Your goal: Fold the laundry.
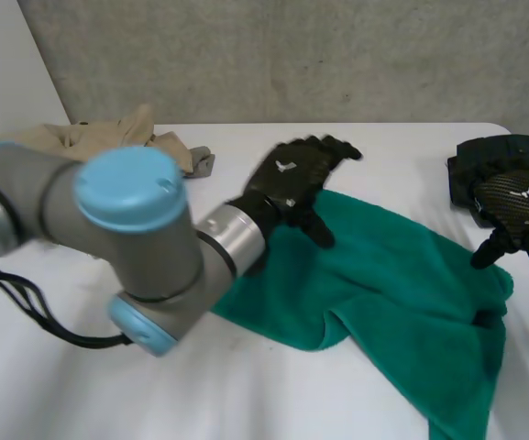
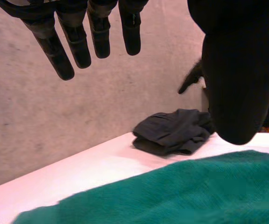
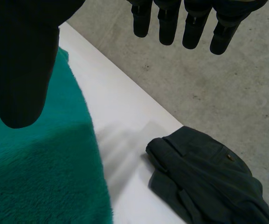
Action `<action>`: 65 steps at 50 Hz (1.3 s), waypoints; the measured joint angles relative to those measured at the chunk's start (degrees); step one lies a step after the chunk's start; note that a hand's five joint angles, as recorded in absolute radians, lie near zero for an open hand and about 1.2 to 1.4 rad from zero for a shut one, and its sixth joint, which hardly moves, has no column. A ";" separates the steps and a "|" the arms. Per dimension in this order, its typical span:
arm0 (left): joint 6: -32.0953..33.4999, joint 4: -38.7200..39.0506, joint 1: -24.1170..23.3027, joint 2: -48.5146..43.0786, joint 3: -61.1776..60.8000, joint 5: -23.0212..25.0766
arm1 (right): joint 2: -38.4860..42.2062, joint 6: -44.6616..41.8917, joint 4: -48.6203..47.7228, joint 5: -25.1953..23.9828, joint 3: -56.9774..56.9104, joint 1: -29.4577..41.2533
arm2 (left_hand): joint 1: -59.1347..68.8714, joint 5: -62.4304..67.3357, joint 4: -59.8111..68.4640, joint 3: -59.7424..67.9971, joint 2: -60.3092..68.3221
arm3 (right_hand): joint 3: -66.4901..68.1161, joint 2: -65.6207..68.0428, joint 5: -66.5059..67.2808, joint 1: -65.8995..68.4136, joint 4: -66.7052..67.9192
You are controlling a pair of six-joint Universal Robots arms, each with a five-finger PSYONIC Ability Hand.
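Observation:
A green fleece towel (image 1: 402, 293) lies rumpled across the middle and right of the white table (image 1: 246, 394). My left hand (image 1: 296, 179) hovers above the towel's far left edge with straight fingers (image 2: 78, 42) and holds nothing. The towel (image 2: 181, 196) lies under its palm. My right hand (image 1: 512, 211) hangs over the towel's far right corner, its fingers (image 3: 190, 23) straight and empty. The towel (image 3: 36, 172) spreads below its thumb.
A dark folded garment (image 1: 502, 151) lies at the table's far right corner, behind my right hand; it is the dark garment (image 3: 209, 182) in the right wrist view and the dark garment (image 2: 174, 130) in the left. A beige garment (image 1: 108, 137) sits at the far left. My left arm (image 1: 126, 238) crosses the front left.

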 measured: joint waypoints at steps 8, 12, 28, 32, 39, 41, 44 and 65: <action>2.76 -4.52 7.43 9.74 -8.03 -0.06 | -3.27 0.78 8.89 0.03 -1.09 0.80 | 0.00 -0.13 -0.03 -0.07 0.00 | 0.00 0.00 0.00 0.00 0.00; 6.12 -4.94 10.86 12.62 -13.99 0.03 | -5.36 1.98 16.89 -0.36 -1.86 1.82 | 0.00 -0.10 -0.03 -0.07 0.00 | 0.00 0.00 0.00 0.00 0.00; 33.35 -4.47 19.13 5.76 -26.47 4.90 | 0.67 -0.08 20.33 2.21 2.22 16.42 | 6.37 8.68 8.01 7.23 7.10 | 0.00 0.00 0.00 0.00 0.00; 35.59 -4.20 20.09 2.08 -25.18 7.74 | 3.21 -0.25 16.52 3.98 3.44 17.20 | 6.37 8.90 8.10 7.23 7.17 | 0.20 0.16 0.35 0.20 0.21; 35.60 -3.84 19.98 -2.43 -21.15 8.95 | 5.47 -0.22 12.34 4.54 5.16 17.60 | 8.51 10.42 9.81 9.23 9.14 | 2.44 2.09 2.39 0.20 2.31; 35.48 -3.79 19.80 -3.28 -20.05 8.91 | 5.61 -0.22 11.80 4.49 5.46 17.62 | 12.65 13.77 13.46 12.83 12.73 | 2.80 2.38 2.74 0.20 2.66; 35.31 -3.75 19.44 -4.57 -18.12 8.77 | 5.68 -0.23 11.18 4.38 5.83 17.61 | 16.24 14.44 16.95 16.31 16.33 | 3.28 2.38 3.25 0.20 3.14; 35.06 -3.86 16.76 -10.33 -7.79 8.45 | 6.19 -0.28 10.72 4.20 5.92 17.04 | 19.82 20.71 20.76 19.98 20.27 | 3.72 3.43 3.92 2.29 3.58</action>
